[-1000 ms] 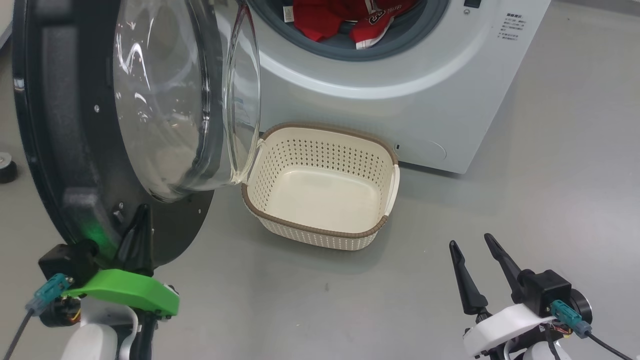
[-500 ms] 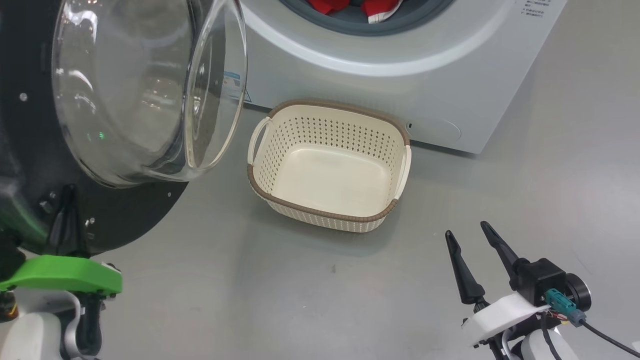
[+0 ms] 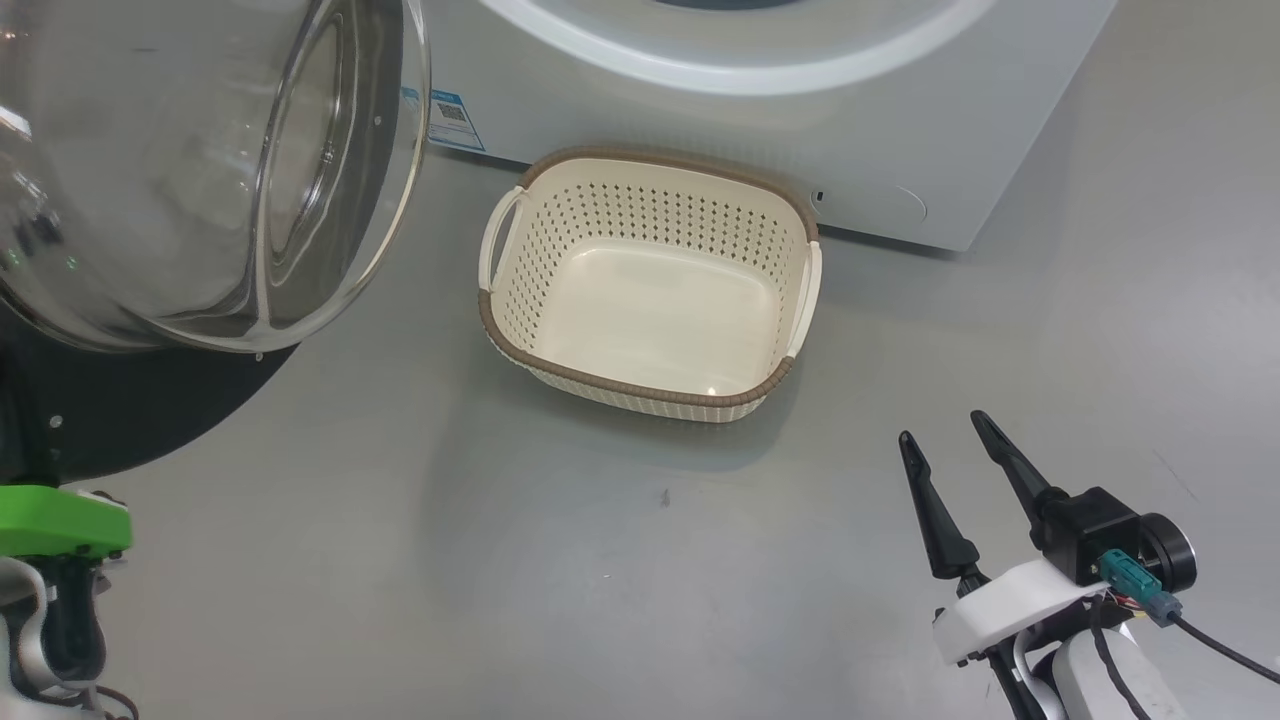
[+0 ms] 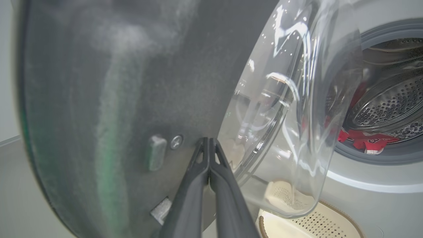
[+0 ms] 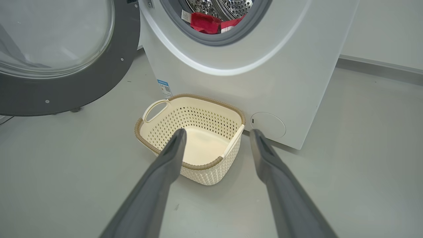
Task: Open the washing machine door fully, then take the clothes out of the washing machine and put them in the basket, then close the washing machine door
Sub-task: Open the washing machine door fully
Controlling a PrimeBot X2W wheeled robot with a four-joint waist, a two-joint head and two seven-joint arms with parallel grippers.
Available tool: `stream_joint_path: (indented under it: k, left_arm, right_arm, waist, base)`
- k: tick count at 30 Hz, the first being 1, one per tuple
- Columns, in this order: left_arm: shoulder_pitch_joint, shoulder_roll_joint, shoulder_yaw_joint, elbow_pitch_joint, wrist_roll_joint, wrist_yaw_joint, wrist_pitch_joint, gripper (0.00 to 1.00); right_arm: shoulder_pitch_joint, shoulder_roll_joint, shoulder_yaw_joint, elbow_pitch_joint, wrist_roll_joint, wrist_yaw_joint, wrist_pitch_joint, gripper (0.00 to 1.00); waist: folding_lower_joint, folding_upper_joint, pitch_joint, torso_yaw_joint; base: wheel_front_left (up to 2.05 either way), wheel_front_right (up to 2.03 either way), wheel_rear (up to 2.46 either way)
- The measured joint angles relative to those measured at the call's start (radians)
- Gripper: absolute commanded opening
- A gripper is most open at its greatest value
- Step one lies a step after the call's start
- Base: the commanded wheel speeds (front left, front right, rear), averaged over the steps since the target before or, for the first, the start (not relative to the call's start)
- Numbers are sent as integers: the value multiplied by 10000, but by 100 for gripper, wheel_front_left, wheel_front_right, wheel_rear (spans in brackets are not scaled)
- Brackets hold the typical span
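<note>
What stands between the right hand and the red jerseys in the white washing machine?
Nothing visible: the black-rimmed round glass door stands swung aside, and the cream perforated basket sits below the open port.

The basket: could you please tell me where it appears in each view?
Head view: the basket sits upper centre, on the floor.
Left wrist view: basket at the bottom edge, right of centre.
Right wrist view: basket at centre, framed by the fingers of the right gripper.
Shared landmark: the white washing machine directly behind it.
</note>
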Motion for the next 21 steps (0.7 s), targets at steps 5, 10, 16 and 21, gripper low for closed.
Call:
stream_joint_path:
  k: [5,10,16,21]
  left_arm:
    - [-247,144,192,247,-165,-6,-4,0]
    - [-566,263,364,512,-240,-17,-31,0]
    - [-942,529,690,930,-343,-17,-88,0]
    - [-1191,740,815,1258,-387,-29,-123,0]
  right_arm:
    - [-132,-46,-2,-12,-52,0,36,100]
    - [-232,-105,-12,-35,-65,-6,38,100]
    - [-367,-257,-58,-125,-157,-19,130,100]
    - [-393,-353,-109,-153,-173,-40,142,100]
  waist:
    - [0,0,280,-78]
    - [0,0,567,-130]
    - [0,0,885,-166]
    - [0,0,1064,-175]
  base:
    - [0,0,0]
    - [0,0,0]
    - [0,0,0]
    - [0,0,0]
